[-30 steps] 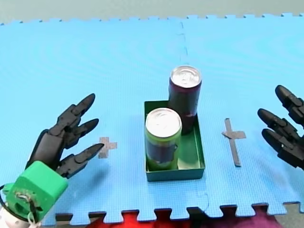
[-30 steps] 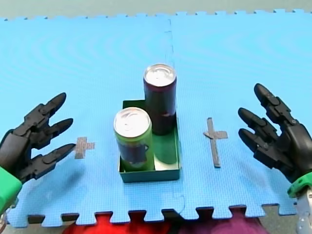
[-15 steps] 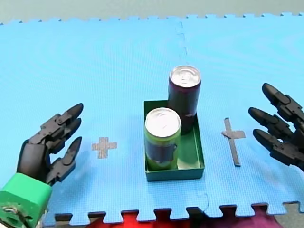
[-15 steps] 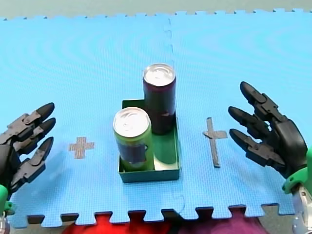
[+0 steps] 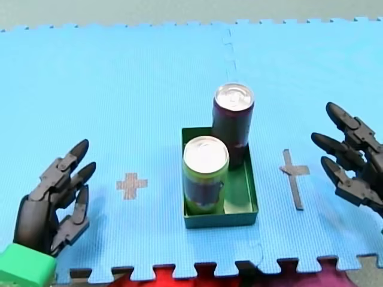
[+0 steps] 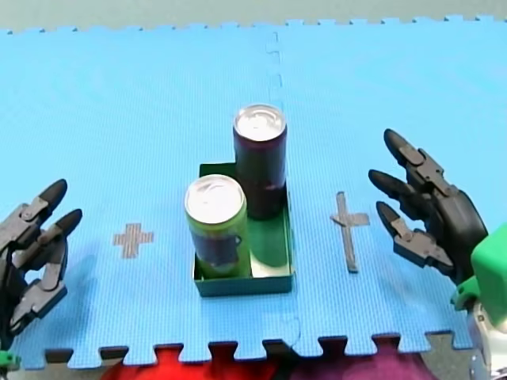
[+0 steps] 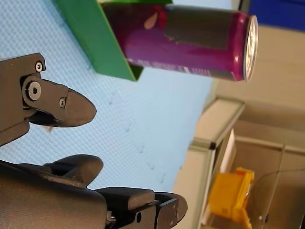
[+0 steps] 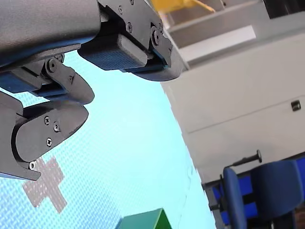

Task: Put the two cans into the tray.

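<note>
A green tray [image 5: 220, 219] sits at the middle of the blue mat. Two cans stand upright inside it: a dark purple can [image 5: 233, 122] at the far end and a green can [image 5: 205, 176] at the near end. My left hand [image 5: 75, 179] is low at the near left, well away from the tray and holding nothing. My right hand [image 5: 338, 146] hovers to the right of the tray, past a tape mark, also holding nothing. The first wrist view shows the purple can [image 7: 190, 40] in the tray [image 7: 90, 33] beyond black fingers [image 7: 71, 107].
A grey tape cross [image 5: 131, 185] lies left of the tray and another tape cross [image 5: 293, 176] right of it. The mat's toothed front edge [image 5: 197, 272] runs close below the tray. A blue chair [image 8: 267, 191] stands beyond the mat in the second wrist view.
My left hand has drawn back from the left tape cross toward the near left corner. My right hand has shifted a little left toward the right cross. The cans and tray have not moved.
</note>
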